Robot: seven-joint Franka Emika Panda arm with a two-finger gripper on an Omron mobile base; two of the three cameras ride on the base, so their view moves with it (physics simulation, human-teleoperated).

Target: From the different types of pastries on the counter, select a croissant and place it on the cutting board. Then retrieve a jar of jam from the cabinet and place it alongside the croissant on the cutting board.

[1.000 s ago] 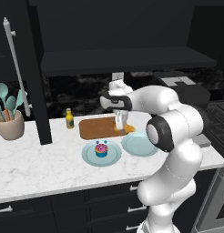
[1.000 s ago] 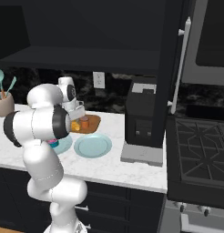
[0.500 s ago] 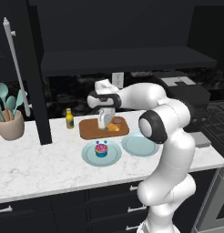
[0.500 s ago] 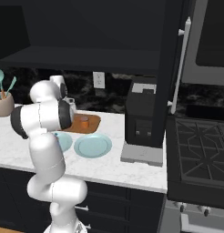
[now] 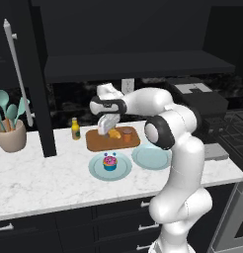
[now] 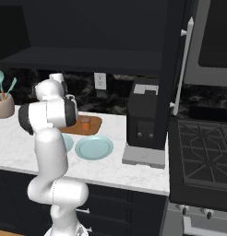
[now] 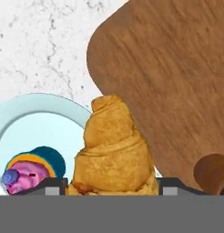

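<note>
Croissant (image 7: pixel 114 150) clamped between the gripper (image 7: pixel 113 185) fingertips, held above the cutting board (image 7: pixel 168 86), jam jar (image 7: pixel 213 174) alongside.

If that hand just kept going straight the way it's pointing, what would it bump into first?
The hand, with the croissant between its fingers, points down at the cutting board's edge, so the croissant would probably meet the board first. Depth is unclear; the cupcake's plate lies just beside that line.
</note>
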